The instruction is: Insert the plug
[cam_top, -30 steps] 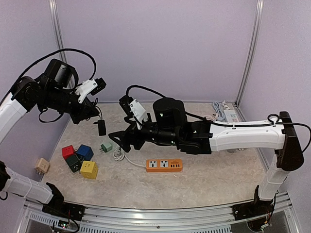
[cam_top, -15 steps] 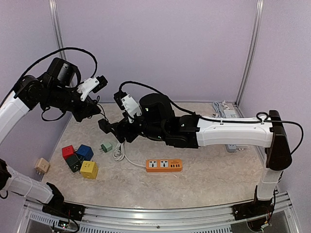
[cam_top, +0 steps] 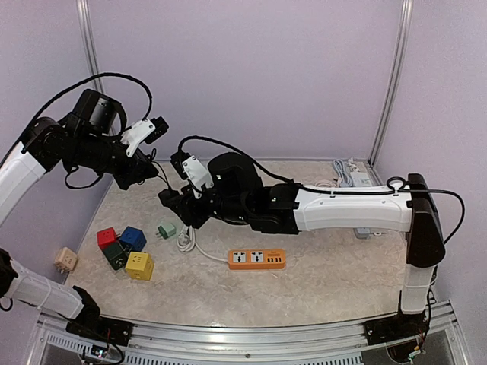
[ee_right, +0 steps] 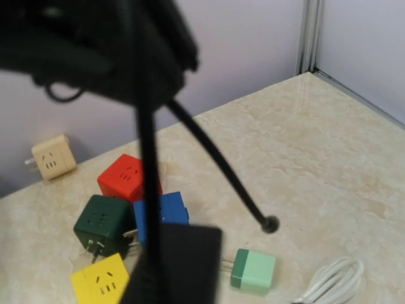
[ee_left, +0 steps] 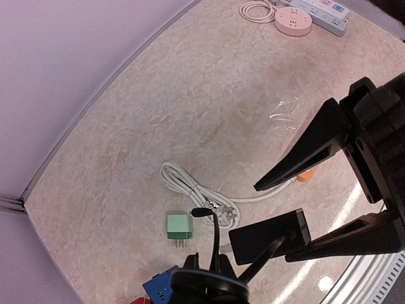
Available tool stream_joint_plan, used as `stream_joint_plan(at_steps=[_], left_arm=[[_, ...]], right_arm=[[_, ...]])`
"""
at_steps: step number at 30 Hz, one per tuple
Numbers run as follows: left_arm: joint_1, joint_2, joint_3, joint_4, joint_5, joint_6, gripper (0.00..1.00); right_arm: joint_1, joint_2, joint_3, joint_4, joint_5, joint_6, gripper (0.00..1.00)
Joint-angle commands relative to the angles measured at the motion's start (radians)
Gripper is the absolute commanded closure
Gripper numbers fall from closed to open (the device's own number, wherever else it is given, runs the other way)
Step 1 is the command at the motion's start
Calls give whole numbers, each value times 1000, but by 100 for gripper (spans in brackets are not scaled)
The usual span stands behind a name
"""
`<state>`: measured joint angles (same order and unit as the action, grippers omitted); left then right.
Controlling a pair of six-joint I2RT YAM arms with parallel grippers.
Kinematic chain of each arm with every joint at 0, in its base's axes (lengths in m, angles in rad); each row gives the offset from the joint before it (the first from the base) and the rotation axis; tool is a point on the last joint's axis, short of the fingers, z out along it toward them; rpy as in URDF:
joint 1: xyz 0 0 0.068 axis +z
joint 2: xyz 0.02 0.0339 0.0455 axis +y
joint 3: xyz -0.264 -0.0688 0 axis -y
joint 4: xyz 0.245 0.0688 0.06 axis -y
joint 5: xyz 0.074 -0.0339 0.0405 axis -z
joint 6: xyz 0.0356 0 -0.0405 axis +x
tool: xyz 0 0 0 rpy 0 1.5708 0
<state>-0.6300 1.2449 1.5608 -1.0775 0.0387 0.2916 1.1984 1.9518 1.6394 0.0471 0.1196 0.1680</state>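
Note:
The plug (cam_top: pixel 169 199) is a flat black block hanging in the air from a thin black cable (ee_left: pixel 216 235). My left gripper (cam_top: pixel 148 173) is above it, shut on that cable, whose loose end (ee_left: pixel 201 213) curls out below the fingers. In the left wrist view the plug (ee_left: pixel 269 235) sits between the two black fingers (ee_left: pixel 304 152) of my right gripper (cam_top: pixel 170 202). The jaws are still apart, with a gap at the upper finger. In the right wrist view the plug (ee_right: pixel 183 259) fills the lower middle, blurred. The orange power strip (cam_top: pixel 257 259) lies on the table to the right.
A mint green adapter (cam_top: pixel 167 230) and a coiled white cord (cam_top: pixel 186 239) lie below the plug. Red, blue, dark green and yellow socket cubes (cam_top: pixel 125 251) cluster at the left, with a beige cube (cam_top: pixel 65 259) near the edge. White strips (cam_top: pixel 351 176) lie at the back right.
My right arm has swung left across the table and brought its jaws around the hanging plug, and they have narrowed. The left gripper has kept its hold on the cable and hardly moved.

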Motion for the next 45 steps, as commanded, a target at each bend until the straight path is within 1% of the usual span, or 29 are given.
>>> stream_joint_plan(at_steps=[1,4,6,7,9,11,12,13,15,16,18,19,23,27,30,33,36,38,42,45], left_arm=[[-8,4,25,17,5,-8,100],[-8,1,23,15,8,-5,100],[-8,-1,23,13,14,-5,100],[-8,-1,23,12,16,-3,100],[-7,-3,18,6,28,10,100],[-3,-9,5,-9,39,35,98],[4,-13,-9,-11,40,50,91],[16,-24,-28,-15,43,65,70],[54,-42,-77,-23,47,104,40],[76,-56,-109,-24,50,124,28],[152,-76,-190,-23,69,167,7],[189,-91,-222,-18,83,184,2],[306,-126,-311,-8,113,219,1],[355,-155,-365,20,123,212,1],[367,-171,-391,36,140,202,1],[376,-174,-405,48,142,194,1],[384,-173,-407,53,143,189,1],[387,-174,-408,53,141,189,1],[390,-177,-410,57,139,188,1],[391,-180,-411,59,137,187,1]], right_arm=[[-15,27,32,5,19,37,54],[-21,25,31,5,11,42,66],[-23,25,31,3,0,40,91],[-24,21,29,0,-9,36,98],[-33,1,20,-21,-46,16,100],[-53,-28,26,-107,-104,-4,100],[-68,-43,32,-172,-131,-17,100],[-87,-61,38,-239,-167,-33,100],[-131,-85,52,-401,-234,-67,100],[-152,-87,66,-500,-246,-85,100],[-179,-74,108,-687,-258,-173,100],[-183,-58,132,-778,-256,-223,100],[-186,57,261,-1042,-254,-371,100],[-185,217,475,-1214,-190,-445,100],[-187,333,631,-1243,-129,-448,100],[-200,386,745,-1209,-54,-416,100],[-226,386,756,-1166,13,-375,100],[-239,369,722,-1156,10,-374,100],[-232,320,568,-1159,-105,-459,100],[-210,326,545,-1238,-184,-518,100]])
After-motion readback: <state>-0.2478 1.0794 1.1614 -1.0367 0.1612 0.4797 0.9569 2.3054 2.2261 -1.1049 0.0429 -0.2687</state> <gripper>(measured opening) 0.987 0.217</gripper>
